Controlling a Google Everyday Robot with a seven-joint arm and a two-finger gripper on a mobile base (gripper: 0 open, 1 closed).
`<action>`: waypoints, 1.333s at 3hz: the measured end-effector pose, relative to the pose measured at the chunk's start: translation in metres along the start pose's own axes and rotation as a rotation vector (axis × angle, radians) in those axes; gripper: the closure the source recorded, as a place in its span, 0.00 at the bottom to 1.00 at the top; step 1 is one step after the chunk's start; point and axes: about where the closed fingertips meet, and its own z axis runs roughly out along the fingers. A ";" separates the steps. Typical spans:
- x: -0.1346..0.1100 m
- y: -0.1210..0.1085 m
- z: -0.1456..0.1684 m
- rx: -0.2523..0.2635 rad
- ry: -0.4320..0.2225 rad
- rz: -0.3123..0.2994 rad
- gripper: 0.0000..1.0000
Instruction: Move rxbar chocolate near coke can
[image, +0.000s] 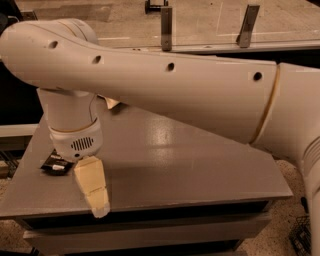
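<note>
The rxbar chocolate (54, 163) is a small dark wrapper bar lying flat near the left edge of the grey table (190, 165). Only its left end shows; the rest is hidden behind my wrist. My gripper (96, 199) hangs low over the table's front left part, just right of and in front of the bar. I cannot tell whether it touches the bar. The coke can is hidden, and my big cream arm covers the back of the table.
A cream and brown corner of some packet (111, 103) peeks out below my arm at the back of the table. The table's front edge (175, 204) is close under the gripper. A glass-fronted counter (210, 35) stands behind.
</note>
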 end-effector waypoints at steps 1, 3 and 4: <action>-0.001 0.004 -0.016 0.039 -0.009 -0.035 0.00; -0.022 0.020 -0.066 0.132 0.017 -0.122 0.00; -0.043 0.018 -0.075 0.154 0.022 -0.177 0.00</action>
